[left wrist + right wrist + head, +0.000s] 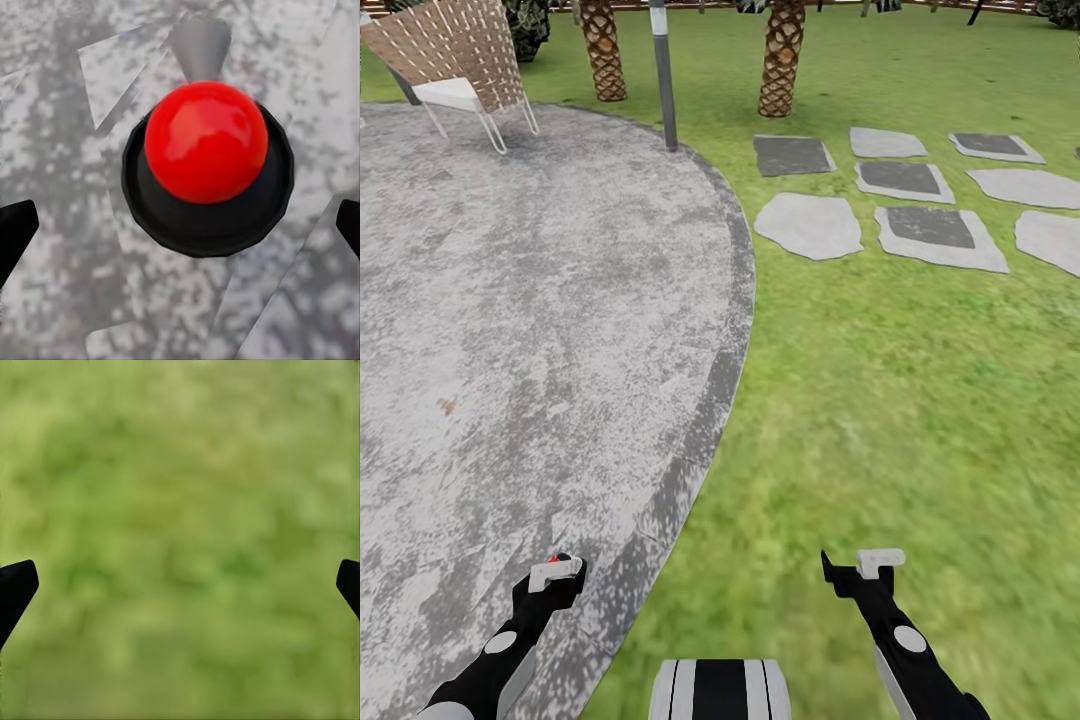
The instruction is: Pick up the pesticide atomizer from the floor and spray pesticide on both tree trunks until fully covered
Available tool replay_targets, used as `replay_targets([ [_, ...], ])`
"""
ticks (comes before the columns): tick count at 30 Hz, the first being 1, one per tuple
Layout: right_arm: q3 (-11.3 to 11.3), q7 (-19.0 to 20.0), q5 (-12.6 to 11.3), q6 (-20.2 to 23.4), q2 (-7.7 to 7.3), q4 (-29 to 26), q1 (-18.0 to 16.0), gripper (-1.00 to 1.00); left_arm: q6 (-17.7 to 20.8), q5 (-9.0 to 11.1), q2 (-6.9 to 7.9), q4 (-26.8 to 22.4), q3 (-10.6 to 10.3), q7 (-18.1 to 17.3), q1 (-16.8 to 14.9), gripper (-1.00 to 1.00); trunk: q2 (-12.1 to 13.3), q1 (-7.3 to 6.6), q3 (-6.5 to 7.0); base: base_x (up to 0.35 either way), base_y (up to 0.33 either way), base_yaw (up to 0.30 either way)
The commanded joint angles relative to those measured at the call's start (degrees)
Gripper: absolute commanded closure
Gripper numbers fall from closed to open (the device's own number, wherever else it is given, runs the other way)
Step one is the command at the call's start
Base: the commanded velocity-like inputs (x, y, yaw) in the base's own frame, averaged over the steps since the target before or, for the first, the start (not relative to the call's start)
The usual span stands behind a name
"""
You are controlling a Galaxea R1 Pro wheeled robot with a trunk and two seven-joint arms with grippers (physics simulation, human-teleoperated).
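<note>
The pesticide atomizer stands on the grey speckled floor, seen from straight above as a round red top on a dark body. In the head view its red top peeks out at my left gripper. That gripper hangs directly over the bottle, open, with its fingertips wide apart on either side and not touching it. My right gripper is open over the lawn, with nothing between its fingers. The pale-trunked trees are out of view.
The paving's curved edge runs just right of the left gripper. Grey stepping stones lie on the grass ahead. A woven chair, a grey pole and two brown scaly trunks stand far ahead.
</note>
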Motion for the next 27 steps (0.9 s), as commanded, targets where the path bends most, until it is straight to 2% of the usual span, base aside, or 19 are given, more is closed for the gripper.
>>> replay_targets([
  [1,-0.04,-0.02,0.05,-0.18,0.00,0.04,-0.02,-1.00,-0.15,-0.01,-0.02,0.05,0.27,-0.25,-0.03,-1.00,-0.01,-0.01,0.06,0.000,0.000,0.000],
  [27,-0.04,-0.02,0.05,-0.16,0.00,-0.04,-0.02,-1.00,-0.19,0.04,-0.03,0.12,0.27,-0.26,-0.03,-1.00,-0.01,-0.01,0.93,0.000,0.000,-0.007],
])
